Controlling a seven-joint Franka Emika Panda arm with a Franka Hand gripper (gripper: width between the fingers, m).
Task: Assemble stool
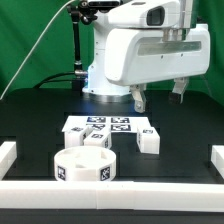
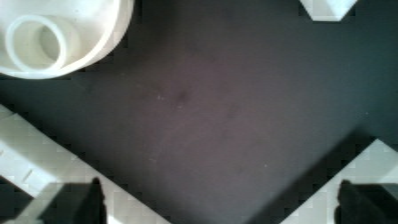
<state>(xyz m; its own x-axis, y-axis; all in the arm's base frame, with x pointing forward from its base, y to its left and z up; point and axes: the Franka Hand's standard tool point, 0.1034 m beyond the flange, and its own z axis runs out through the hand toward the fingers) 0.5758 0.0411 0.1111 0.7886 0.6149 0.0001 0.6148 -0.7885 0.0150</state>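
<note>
I have the gripper [image 1: 160,96] spread wide, empty; the seat [image 1: 85,166] sits below, toward the exterior view's left.

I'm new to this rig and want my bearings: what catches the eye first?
The big white robot arm dominates the back of the exterior view, its gripper hanging open and empty above the black table. At the front, toward the exterior view's left, sits the round stool seat, with a blocky leg and the marker board just behind it.
</note>
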